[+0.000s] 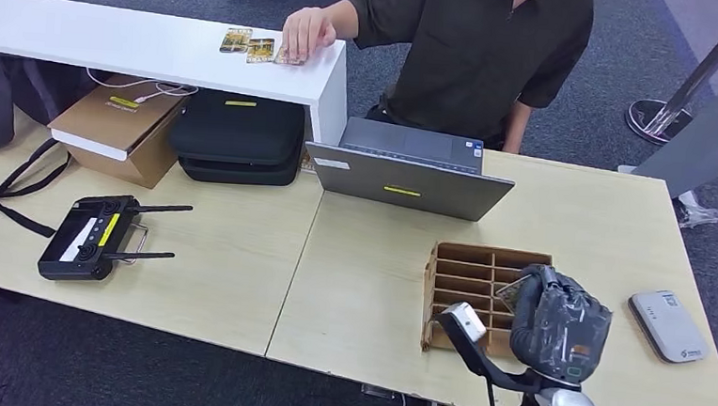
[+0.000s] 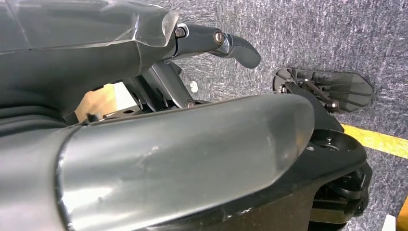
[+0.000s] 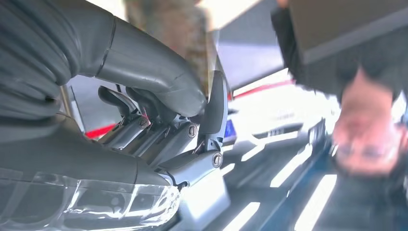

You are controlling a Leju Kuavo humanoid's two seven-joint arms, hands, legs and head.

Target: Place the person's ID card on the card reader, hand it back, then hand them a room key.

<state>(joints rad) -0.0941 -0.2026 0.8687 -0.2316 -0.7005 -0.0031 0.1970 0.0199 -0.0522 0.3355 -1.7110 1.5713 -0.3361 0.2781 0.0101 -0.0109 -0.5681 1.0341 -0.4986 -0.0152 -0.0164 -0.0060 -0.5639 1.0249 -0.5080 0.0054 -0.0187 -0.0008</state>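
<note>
My right hand (image 1: 560, 324) hovers over a brown cardboard slotted box (image 1: 464, 266) on the desk and pinches a small patterned card (image 1: 512, 292). In the right wrist view the thumb and fingers (image 3: 211, 110) clamp that brownish card (image 3: 166, 19). A white card reader (image 1: 668, 325) lies on the desk to the right of the hand. Across the desk a person rests a hand (image 1: 306, 32) on a white counter (image 1: 111, 42), touching one of three similar cards (image 1: 256, 46) lying there. My left hand (image 2: 144, 144) hangs over the carpet, its fingers (image 2: 235, 45) apart and holding nothing.
A grey laptop (image 1: 409, 173) stands open between the box and the person. At the left of the desk are a black controller with antennas (image 1: 94, 236), a black case (image 1: 237, 137) and a cardboard box (image 1: 120, 127). A stanchion base (image 1: 657, 118) stands at the back right.
</note>
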